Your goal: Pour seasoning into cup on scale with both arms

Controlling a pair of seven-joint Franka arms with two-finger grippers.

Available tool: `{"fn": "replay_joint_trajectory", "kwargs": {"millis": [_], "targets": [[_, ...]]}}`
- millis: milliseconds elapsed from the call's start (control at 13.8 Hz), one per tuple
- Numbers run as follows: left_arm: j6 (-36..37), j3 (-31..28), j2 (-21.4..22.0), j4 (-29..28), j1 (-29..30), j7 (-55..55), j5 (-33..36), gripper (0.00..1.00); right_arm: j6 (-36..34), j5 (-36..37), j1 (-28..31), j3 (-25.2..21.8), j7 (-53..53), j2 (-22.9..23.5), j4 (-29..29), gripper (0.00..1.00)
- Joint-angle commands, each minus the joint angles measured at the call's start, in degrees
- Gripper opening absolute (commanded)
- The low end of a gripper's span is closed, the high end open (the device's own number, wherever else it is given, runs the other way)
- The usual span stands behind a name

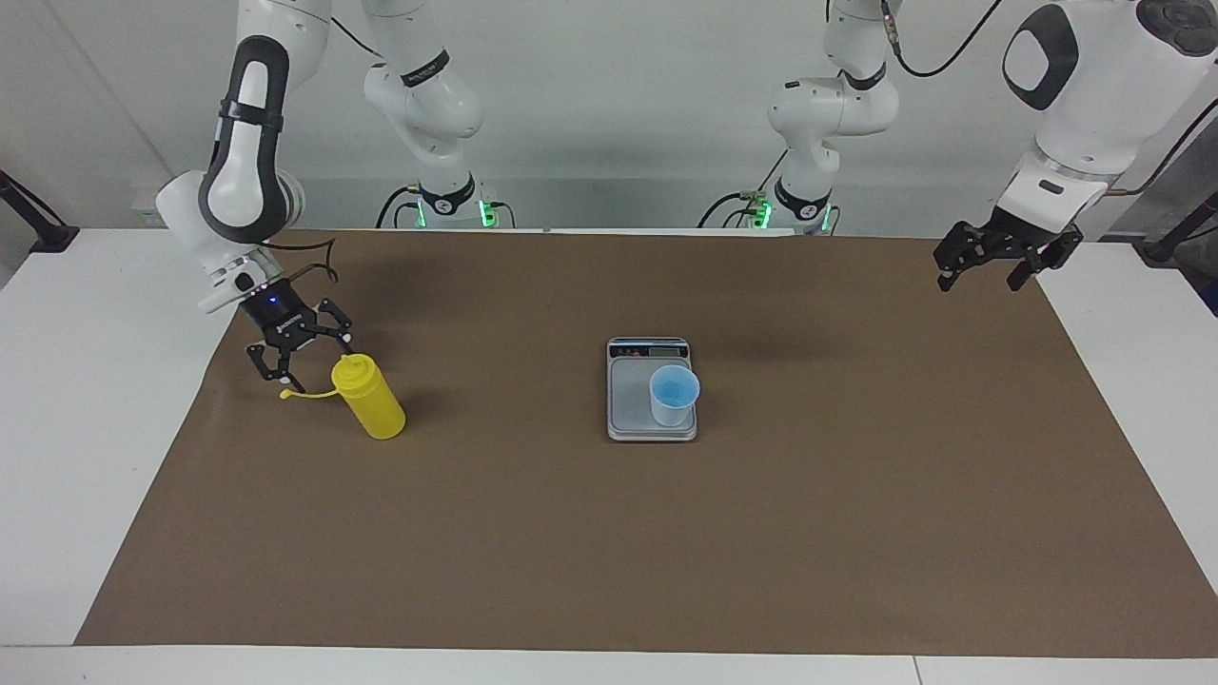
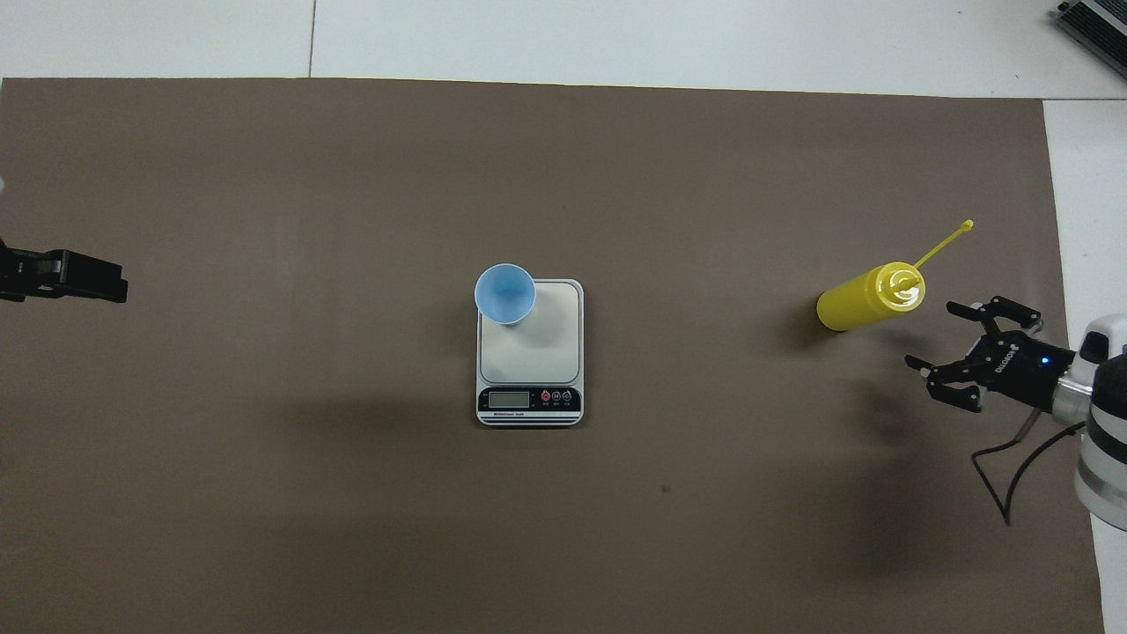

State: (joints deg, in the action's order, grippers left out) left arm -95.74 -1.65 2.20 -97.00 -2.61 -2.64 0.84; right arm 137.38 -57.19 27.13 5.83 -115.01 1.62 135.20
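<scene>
Yellow seasoning bottle (image 1: 369, 401) is left standing upright on the brown-covered counter (image 1: 609, 533) toward the right arm's end, probably so it can be grabbed cleanly. The right end effector (image 1: 298, 347) is spread wide beside its cap, nothing held. The cup (image 1: 674, 393) sits on the scale (image 1: 628, 404), ready for pouring. The left end effector (image 1: 985, 259) is parked open, empty, waiting.

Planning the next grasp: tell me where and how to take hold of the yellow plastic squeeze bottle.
Grip the yellow plastic squeeze bottle around its straight cylindrical body below the domed cap, probably coming in level from the right arm's end of the table, where the open right gripper hovers. It stands upright; the thin cap strap juts toward that end, so stay below it.
</scene>
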Motion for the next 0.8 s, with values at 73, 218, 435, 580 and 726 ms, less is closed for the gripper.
{"fn": "replay_joint_trajectory", "kwargs": {"millis": [73,218,435,580,726], "targets": [[0.6,0.0,0.9,-0.7,0.2,0.4,-0.7,1.0,-1.9,10.5,0.7,-0.2,12.6,-3.7,-1.3,1.0],[0.6,0.0,0.9,-0.7,0.2,0.4,-0.7,1.0,-4.5,18.0,0.4,-0.1,24.7,-5.7,-3.3,1.0],[0.6,0.0,0.9,-0.7,0.2,0.4,-0.7,1.0,-10.9,31.6,-1.2,0.6,45.2,-8.2,-7.7,1.0],[0.6,0.0,0.9,-0.7,0.2,0.4,-0.7,1.0,-13.0,36.5,-4.9,0.8,59.3,-10.4,-8.6,1.0],[0.6,0.0,0.9,-0.7,0.2,0.4,-0.7,1.0,-14.9,42.3,-8.7,0.8,72.8,-11.1,-11.3,1.0]]}}
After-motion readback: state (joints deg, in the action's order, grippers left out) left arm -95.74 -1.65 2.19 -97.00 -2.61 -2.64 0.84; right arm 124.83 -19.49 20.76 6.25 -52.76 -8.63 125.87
